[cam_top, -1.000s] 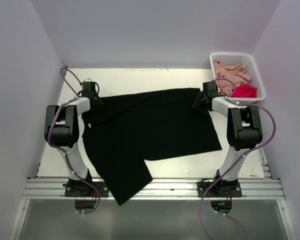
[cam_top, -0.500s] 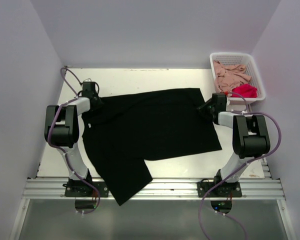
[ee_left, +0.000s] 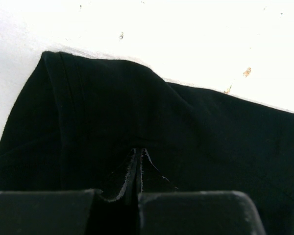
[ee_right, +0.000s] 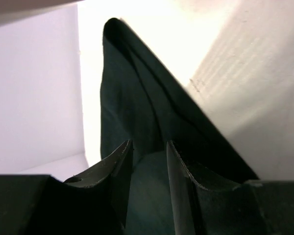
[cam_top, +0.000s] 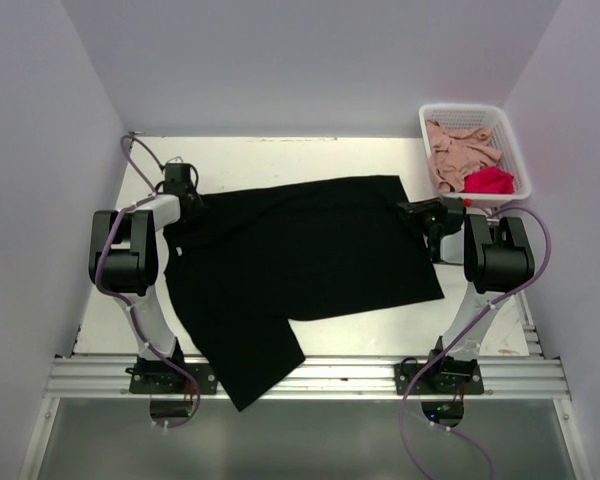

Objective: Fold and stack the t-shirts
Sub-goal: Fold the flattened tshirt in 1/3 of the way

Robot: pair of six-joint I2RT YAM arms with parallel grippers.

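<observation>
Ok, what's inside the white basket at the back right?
A crumpled pink t-shirt and a red t-shirt lie in the basket; anything beneath them is covered.

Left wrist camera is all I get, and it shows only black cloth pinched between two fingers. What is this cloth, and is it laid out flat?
Observer: It is a black t-shirt, spread across the table, with one end hanging over the near edge.
Operator: Is the other arm holding it too?
Observer: The right gripper sits at the shirt's right edge with its jaws apart.
Operator: Are there more shirts?
Observer: Yes, a pink shirt and a red shirt lie in a white basket at the far right corner.
</observation>
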